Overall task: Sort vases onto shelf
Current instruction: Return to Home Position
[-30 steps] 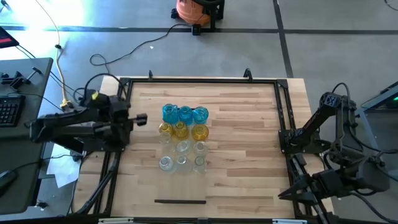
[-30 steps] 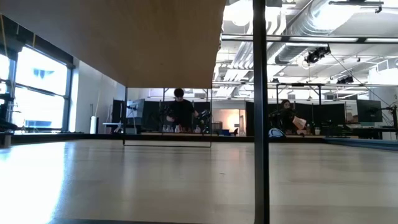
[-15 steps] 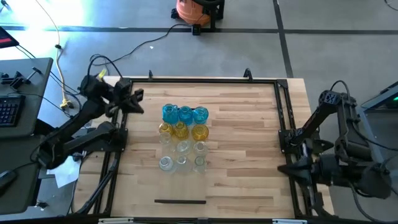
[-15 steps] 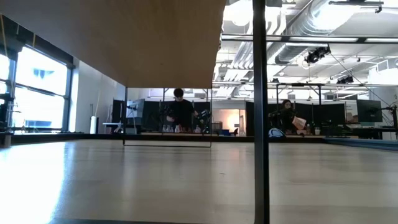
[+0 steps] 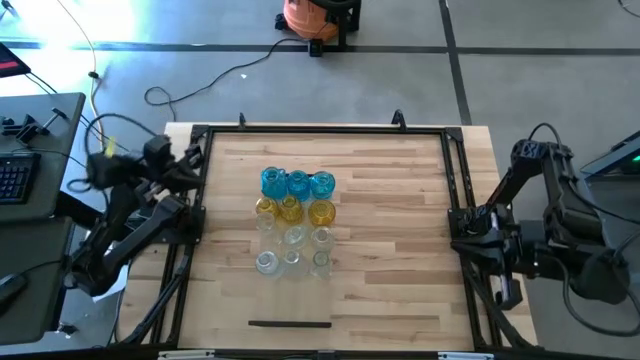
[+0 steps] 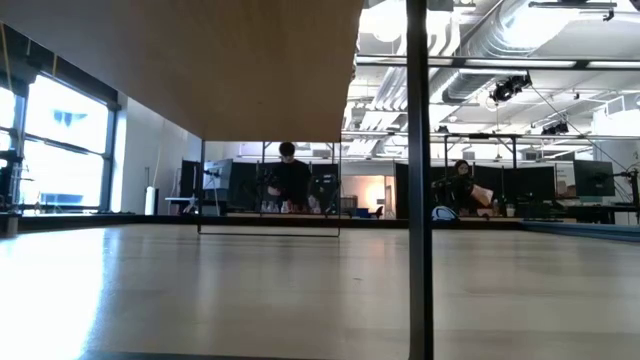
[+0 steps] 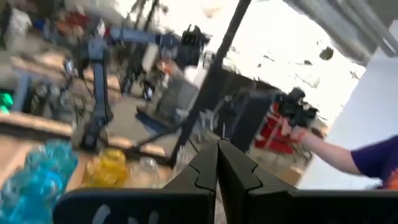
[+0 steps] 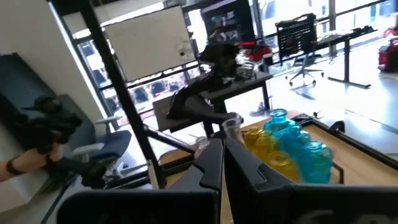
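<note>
The vases (image 5: pixel 295 222) stand upright in a tight cluster on the table's middle: blue ones (image 5: pixel 297 184) farthest, yellow ones (image 5: pixel 292 210) in the middle, clear ones (image 5: pixel 293 252) nearest. The wrist views show the same cluster (image 7: pixel 56 171) (image 8: pixel 283 146). A pale wooden panel, apparently the shelf (image 6: pixel 200 60), fills the low view's top beside a dark post (image 6: pixel 418 180). My left gripper (image 5: pixel 193 157) is shut outside the table's left rail, holding nothing (image 7: pixel 217 158). My right gripper (image 5: pixel 466 224) is shut at the right rail, also holding nothing (image 8: pixel 222 152).
A black metal frame (image 5: pixel 320 128) runs around the plank tabletop. A thin dark strip (image 5: pixel 290 324) lies near the front edge. People show in the room behind (image 6: pixel 290 180); a purple sleeve (image 7: pixel 373 165) and a hand (image 8: pixel 18 165) appear beyond the table.
My left gripper has moved along the left rail toward the far edge, staying shut. My right gripper has moved from the near right corner along the right rail toward the far edge and turned toward the vases. The vases have not moved.
</note>
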